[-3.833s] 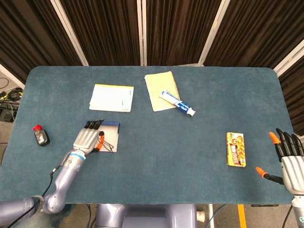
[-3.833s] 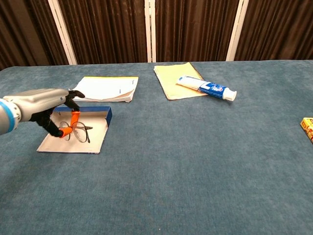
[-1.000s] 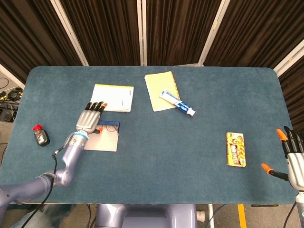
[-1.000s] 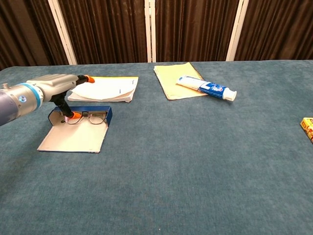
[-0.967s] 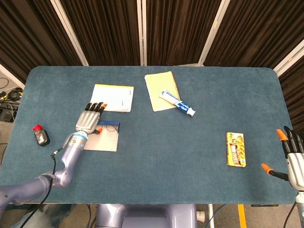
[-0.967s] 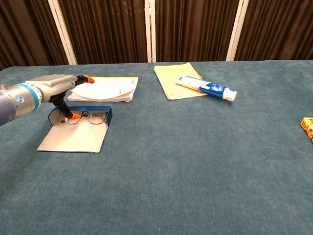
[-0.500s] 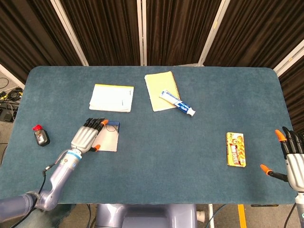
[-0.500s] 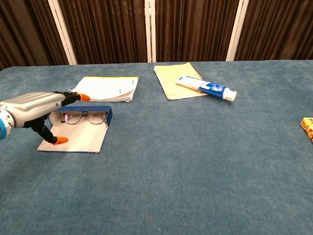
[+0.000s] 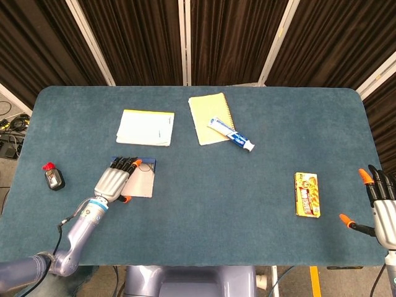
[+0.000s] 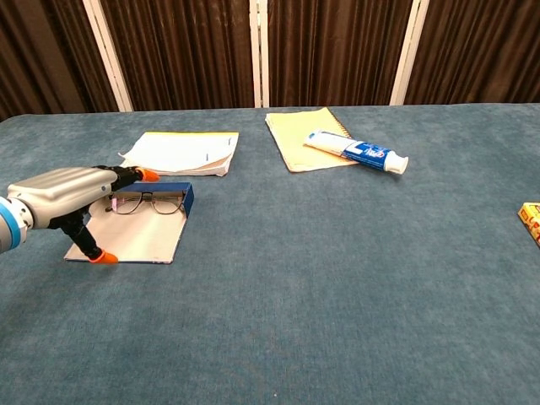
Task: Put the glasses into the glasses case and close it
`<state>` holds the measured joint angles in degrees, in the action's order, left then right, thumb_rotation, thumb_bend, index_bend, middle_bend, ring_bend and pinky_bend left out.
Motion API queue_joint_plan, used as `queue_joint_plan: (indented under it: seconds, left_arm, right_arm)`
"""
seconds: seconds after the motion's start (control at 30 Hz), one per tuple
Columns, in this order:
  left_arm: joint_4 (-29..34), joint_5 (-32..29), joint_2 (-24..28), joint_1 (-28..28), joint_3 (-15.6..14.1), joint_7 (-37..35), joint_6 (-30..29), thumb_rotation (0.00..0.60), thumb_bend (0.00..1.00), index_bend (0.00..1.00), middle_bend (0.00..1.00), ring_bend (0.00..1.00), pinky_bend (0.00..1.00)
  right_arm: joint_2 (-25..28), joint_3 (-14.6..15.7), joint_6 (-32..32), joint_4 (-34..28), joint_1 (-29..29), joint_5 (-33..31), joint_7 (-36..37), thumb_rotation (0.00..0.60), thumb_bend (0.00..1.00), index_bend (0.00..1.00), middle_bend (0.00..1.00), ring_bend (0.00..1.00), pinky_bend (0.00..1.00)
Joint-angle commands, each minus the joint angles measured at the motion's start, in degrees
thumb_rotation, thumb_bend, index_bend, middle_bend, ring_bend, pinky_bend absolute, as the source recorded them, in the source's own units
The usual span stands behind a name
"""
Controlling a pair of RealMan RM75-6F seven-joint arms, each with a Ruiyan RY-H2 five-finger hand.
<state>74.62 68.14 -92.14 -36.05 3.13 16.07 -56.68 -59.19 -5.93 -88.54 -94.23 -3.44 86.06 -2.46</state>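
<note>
- Our left hand hovers over the open glasses case, fingers stretched apart and flat, thumb tip down near the flap's front corner, gripping nothing.
- The glasses sit in the blue tray part at the case's back edge, lid flap lying open on the tabletop.
- Our right hand is way off at the right edge, fingers spread, holding nothing.

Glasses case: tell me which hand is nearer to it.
Left. The left hand hovers over the near-left part of the open glasses case, thumb tip down at its front edge. The right hand is open at the table's far right edge, beyond the yellow box.
</note>
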Motion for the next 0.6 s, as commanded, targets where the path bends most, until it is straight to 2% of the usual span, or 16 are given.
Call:
queue_joint_plan:
  seconds: [0.03,0.6]
  left_arm:
    - [-0.62,0.17,-0.32,0.32,-0.15,-0.12,0.12,0.600,0.13,0.00,0.00,0.00,0.00]
    - [-4.47,1.24,-2.81,0.62,0.45,-1.00,1.21,0.600,0.16,0.00,0.00,0.00,0.00]
  right_arm:
    - [-0.02,0.00,0.06,0.03,-0.02,-0.04,-0.02,0.600,0.00,0.00,0.00,0.00,0.00]
    - [-0.14,0.11,0.25,0.10,-0.11,0.03,-0.33,0.600,0.00,0.00,0.00,0.00,0.00]
